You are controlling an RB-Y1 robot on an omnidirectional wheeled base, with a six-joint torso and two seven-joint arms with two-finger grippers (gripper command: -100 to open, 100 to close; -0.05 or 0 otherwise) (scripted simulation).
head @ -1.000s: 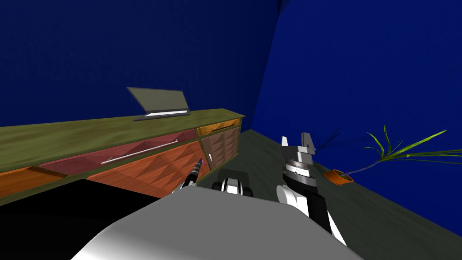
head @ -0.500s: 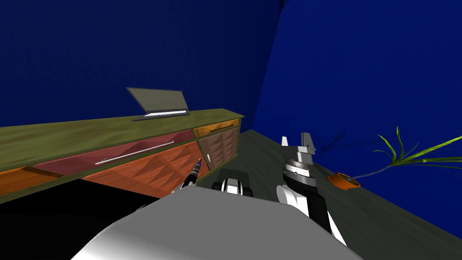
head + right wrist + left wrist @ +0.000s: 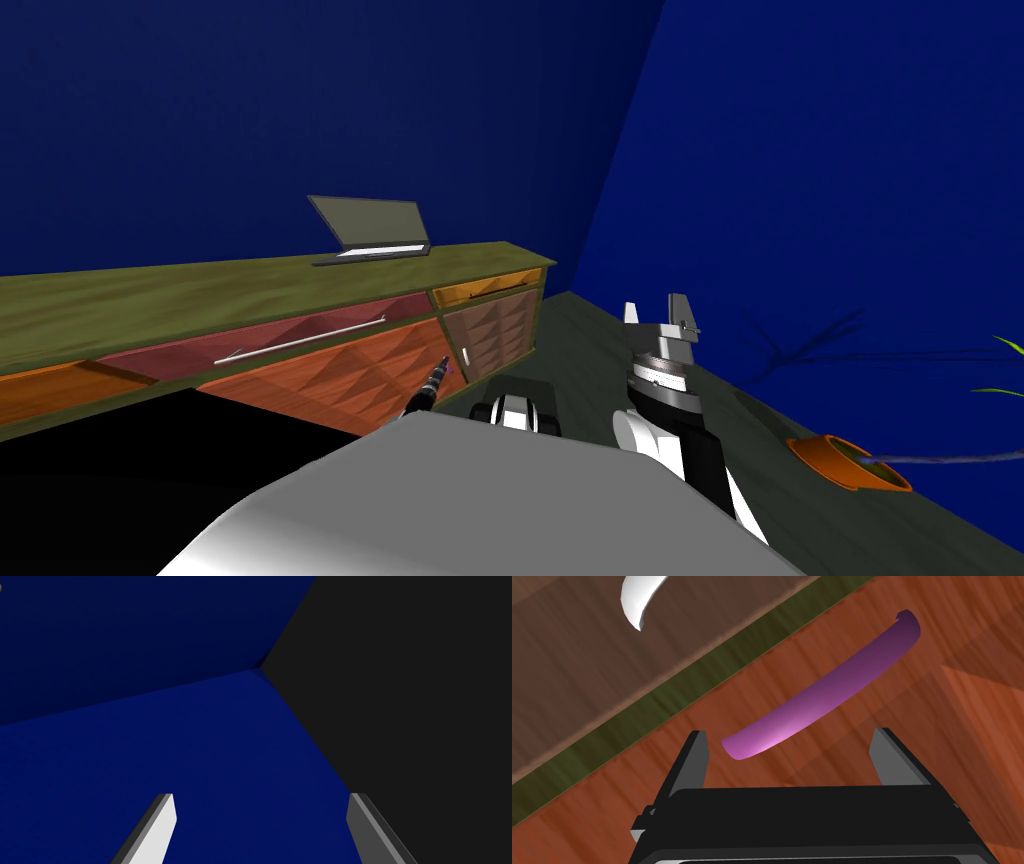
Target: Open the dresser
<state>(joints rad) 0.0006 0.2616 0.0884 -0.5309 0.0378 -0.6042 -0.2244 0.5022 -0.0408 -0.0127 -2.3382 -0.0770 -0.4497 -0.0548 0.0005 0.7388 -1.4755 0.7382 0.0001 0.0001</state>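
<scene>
Dresser (image 3: 250, 290) along blue wall (image 3: 300, 100). View just swung: my own turn, dresser unmoved, lining me up. Left gripper (image 3: 790, 735) at its orange door (image 3: 962, 726), fingers wide, purple handle (image 3: 832, 688) tip between, ungripped. Right gripper (image 3: 660, 312) off dresser's right end, spread, empty.

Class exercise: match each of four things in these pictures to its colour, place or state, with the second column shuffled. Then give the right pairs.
Column 1:
1 laptop
2 plant pot
3 curved handle
4 right gripper

Column 2:
A purple
B on top of the dresser
C open
D orange

Pairs: 1-B, 2-D, 3-A, 4-C
</scene>
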